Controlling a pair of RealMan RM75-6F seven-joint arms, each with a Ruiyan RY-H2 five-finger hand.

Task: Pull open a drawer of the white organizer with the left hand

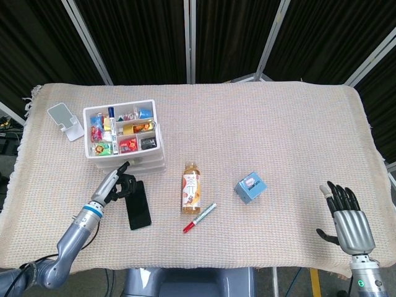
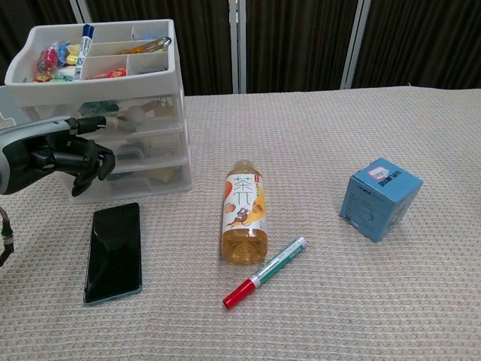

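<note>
Left hand (image 2: 64, 154) is curled up against the organizer (image 2: 150, 124) front at the table's far left, grip on a drawer can't be confirmed, so a straight, slow pull is advised, phone (image 2: 113, 251) and bottle (image 2: 243, 211) kept clear.

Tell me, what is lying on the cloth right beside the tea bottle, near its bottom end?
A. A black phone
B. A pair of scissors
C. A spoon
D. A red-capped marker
D: a marker with a red cap lies at an angle just beside the lower end of the tea bottle, while the black phone is farther off, near the left hand.
</note>
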